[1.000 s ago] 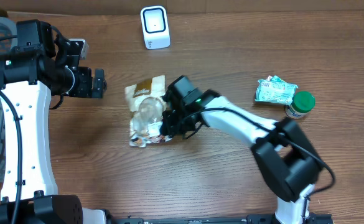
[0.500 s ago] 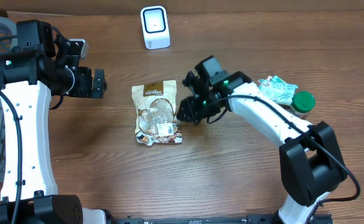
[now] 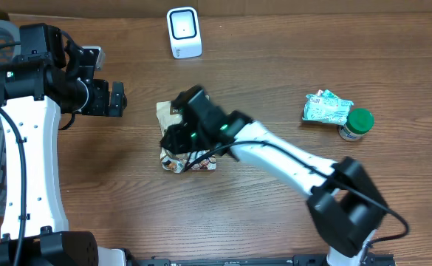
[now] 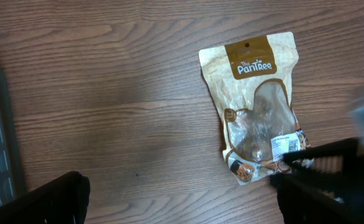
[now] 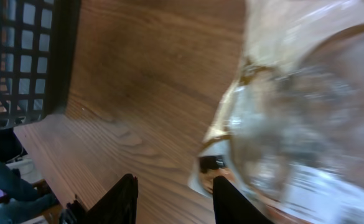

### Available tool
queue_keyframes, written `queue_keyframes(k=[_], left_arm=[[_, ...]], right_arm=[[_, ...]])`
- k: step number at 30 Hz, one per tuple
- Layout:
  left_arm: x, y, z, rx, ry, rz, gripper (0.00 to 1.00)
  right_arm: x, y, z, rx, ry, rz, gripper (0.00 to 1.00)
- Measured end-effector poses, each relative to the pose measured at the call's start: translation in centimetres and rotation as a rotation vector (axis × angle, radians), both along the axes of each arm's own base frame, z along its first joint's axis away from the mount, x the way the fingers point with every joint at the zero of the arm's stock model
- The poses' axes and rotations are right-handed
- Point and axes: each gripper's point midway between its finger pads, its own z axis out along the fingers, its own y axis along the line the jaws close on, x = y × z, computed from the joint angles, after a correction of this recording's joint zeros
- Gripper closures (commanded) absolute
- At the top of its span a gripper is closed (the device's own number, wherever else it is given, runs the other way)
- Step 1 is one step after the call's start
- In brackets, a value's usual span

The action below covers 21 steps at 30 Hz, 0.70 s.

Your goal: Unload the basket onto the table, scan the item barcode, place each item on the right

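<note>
Our left arm (image 3: 24,148) stands tall on the left side, white link upright. Its wrist is bent so the left gripper (image 3: 119,99) points toward the middle, with the fingers (image 4: 51,196) spread as wide as they go. Our right arm (image 3: 289,159) reaches from the lower right diagonally across to the centre. Its wrist is tipped downward, and the right gripper (image 3: 176,142) hangs low. The right fingers (image 5: 124,199) stand partly apart, with a clear gap between them.

Pouch (image 4: 256,106) tan, brown top band, white lettering, clear window; barcode label (image 4: 285,144) white. Scanner (image 3: 184,32) white. Table (image 3: 275,66) brown woodgrain. Jar lid (image 3: 361,118) green. Packet (image 3: 326,107) green-white print. Basket (image 5: 20,56) dark grey grid. Left arm (image 3: 29,148) white, black joints.
</note>
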Motion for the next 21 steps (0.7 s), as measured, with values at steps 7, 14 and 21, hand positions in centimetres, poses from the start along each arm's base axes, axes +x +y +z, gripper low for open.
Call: queue_keyframes(k=[7, 14, 21], left_arm=[[0.0, 0.0, 0.0, 0.0, 0.0, 0.0, 0.01], [0.0, 0.0, 0.0, 0.0, 0.0, 0.0, 0.0], [0.0, 0.0, 0.0, 0.0, 0.0, 0.0, 0.01]], right_arm=[[-2.5, 1.3, -5.0, -0.089, 0.087, -0.004, 0.62], [-3.9, -2.7, -7.2, -0.254, 0.204, -0.054, 0.61], [-0.9, -9.1, -8.2, -0.361, 0.277, -0.187, 0.56]])
